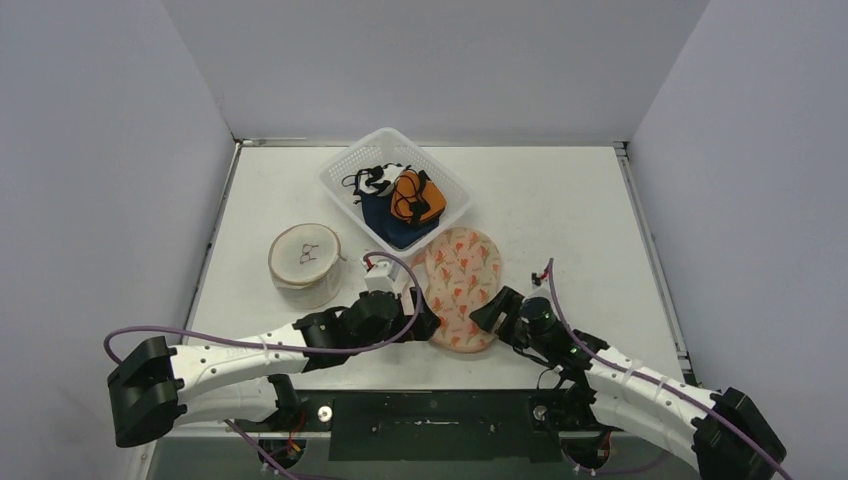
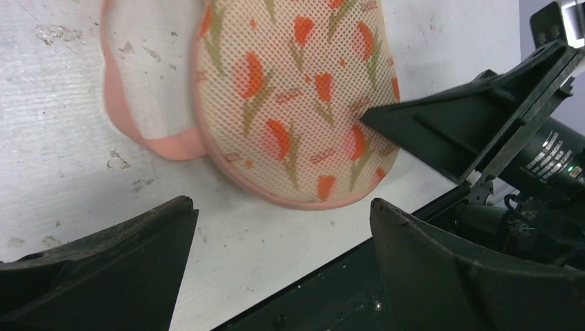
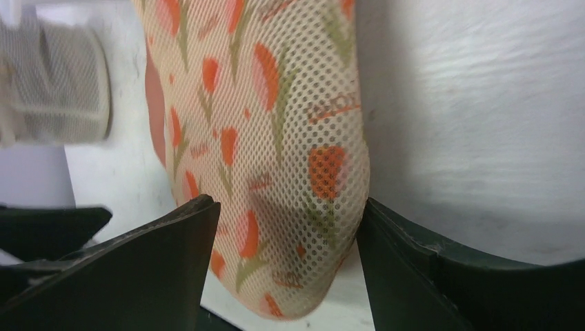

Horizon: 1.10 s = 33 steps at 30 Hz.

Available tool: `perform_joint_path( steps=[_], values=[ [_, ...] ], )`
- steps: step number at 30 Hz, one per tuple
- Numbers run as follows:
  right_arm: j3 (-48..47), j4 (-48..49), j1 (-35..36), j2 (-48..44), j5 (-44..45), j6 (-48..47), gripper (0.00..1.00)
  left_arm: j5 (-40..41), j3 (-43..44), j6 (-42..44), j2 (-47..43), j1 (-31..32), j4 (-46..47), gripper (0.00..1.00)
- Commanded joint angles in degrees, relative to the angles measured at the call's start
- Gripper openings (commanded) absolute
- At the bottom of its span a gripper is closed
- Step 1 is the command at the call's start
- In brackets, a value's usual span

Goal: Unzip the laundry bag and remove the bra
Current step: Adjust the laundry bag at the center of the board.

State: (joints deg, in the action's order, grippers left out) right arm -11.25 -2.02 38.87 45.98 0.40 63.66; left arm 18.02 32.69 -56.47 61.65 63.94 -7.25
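Nearest the arm bases, the right hand straddles the near end of the laundry bag. One finger lies against each side of the mesh, but whether they pinch it cannot be told. The left hand is spread wide at the bag's near left edge, with the bag ahead of its fingertips and not between them. The bag, peach mesh printed with orange flowers, lies flat on the white worktop between the two hands and runs away from them. What it holds cannot be made out. Further left stands a round white mesh pouch. Beyond the bag is a white slotted basket, holding an orange garment, a navy garment and a black-and-white piece.
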Motion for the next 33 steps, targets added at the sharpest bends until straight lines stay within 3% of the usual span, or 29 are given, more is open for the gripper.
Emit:
perform_joint_path(
  steps=[1,4,8,12,15,21,26,29,33],
  values=[
    [-0.2,10.1,9.9,3.4,3.8,4.5,0.73,1.5,-1.1,-2.5,-0.3,1.4,3.8,0.97],
    [-3.5,10.3,16.5,8.4,7.5,4.6,0.84,3.0,-1.0,-3.5,0.1,2.8,2.0,0.97],
    [-8.2,-0.1,21.7,7.1,15.6,2.9,0.99,5.3,-1.4,-4.9,-3.0,4.1,-1.6,0.97],
    [-11.3,-11.9,20.7,-2.3,23.1,-1.5,0.92,7.2,-2.3,-6.0,-7.7,4.4,-4.8,0.97],
    [-13.9,-15.4,13.3,-5.9,21.7,-8.2,0.92,7.3,-2.5,-6.5,-9.4,4.9,-5.5,0.97],
    [-15.1,-6.2,-9.4,3.1,2.3,-17.1,0.95,6.6,-1.7,-7.8,-6.2,7.7,-3.9,0.97],
    [-14.0,-1.7,-13.1,8.5,-2.3,-17.8,0.99,7.9,0.7,-7.8,-3.2,10.4,-5.0,0.97],
    [-11.1,0.1,-13.1,8.0,-3.8,-16.6,0.86,8.3,0.6,-7.8,-3.1,10.9,-4.9,0.97],
    [-6.9,2.4,-10.9,6.1,-6.2,-11.9,0.62,8.4,0.2,-7.9,-3.2,11.0,-4.3,0.97]
  ],
)
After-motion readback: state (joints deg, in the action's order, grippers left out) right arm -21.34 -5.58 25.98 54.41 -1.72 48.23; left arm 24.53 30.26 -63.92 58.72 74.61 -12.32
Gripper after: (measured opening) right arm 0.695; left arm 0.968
